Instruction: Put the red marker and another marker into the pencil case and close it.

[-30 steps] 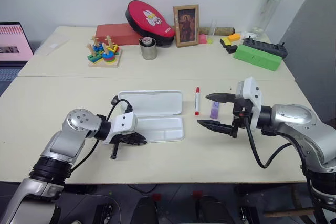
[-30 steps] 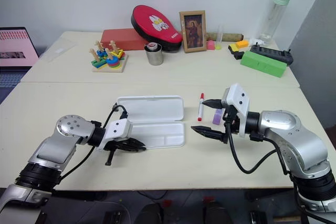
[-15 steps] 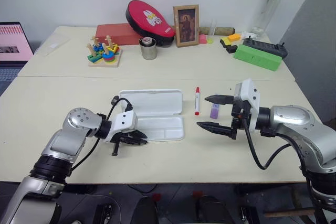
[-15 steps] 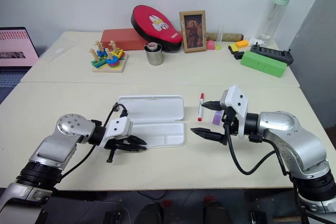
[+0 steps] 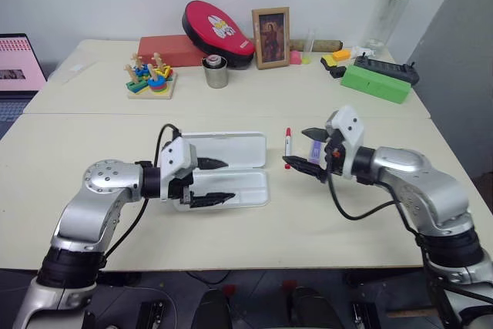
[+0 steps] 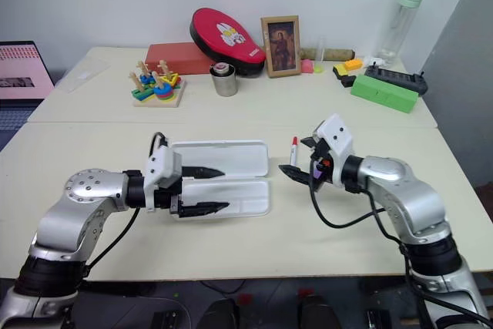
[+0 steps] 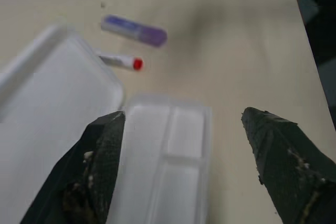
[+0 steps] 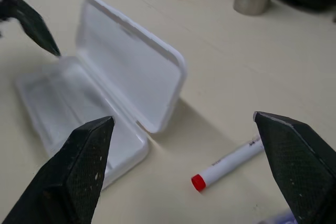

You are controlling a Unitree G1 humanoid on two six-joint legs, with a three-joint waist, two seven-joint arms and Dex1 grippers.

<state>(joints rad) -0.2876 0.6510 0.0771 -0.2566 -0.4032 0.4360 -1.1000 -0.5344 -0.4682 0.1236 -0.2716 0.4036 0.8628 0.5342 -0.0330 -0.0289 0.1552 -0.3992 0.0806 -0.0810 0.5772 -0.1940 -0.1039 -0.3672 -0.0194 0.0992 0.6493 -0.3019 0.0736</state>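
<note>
Right now the left pincer (image 5: 209,182) hangs over the pencil case (image 5: 231,161) w/ both black fingers spread wide, nothing between them; one finger sits over the raised lid, the other over the tray's front edge. Right pincer (image 5: 306,149) is also spread wide and empty, hovering just beside the case's right end, fingers pointing toward it.

Pencil case lies open on the cream surface (image 5: 246,229), lid tipped up behind the tray, tray empty w/ its divider showing in the left wrist view. Red marker (image 5: 288,141) lies flat on the surface just right of the case, red cap end toward the far side, right by the right pincer's fingertips; can't tell if they touch it. Purple highlighter (image 7: 134,29) lies just beyond the marker, further from the case, partly hidden behind the right pincer in the head views.

Well behind the case, along the back of the surface: metal cup (image 5: 216,72), wooden stacking toy (image 5: 149,76), red oval pouch (image 5: 217,22), picture frame (image 5: 271,26), green box (image 5: 377,83), clear bottle (image 5: 391,9).
</note>
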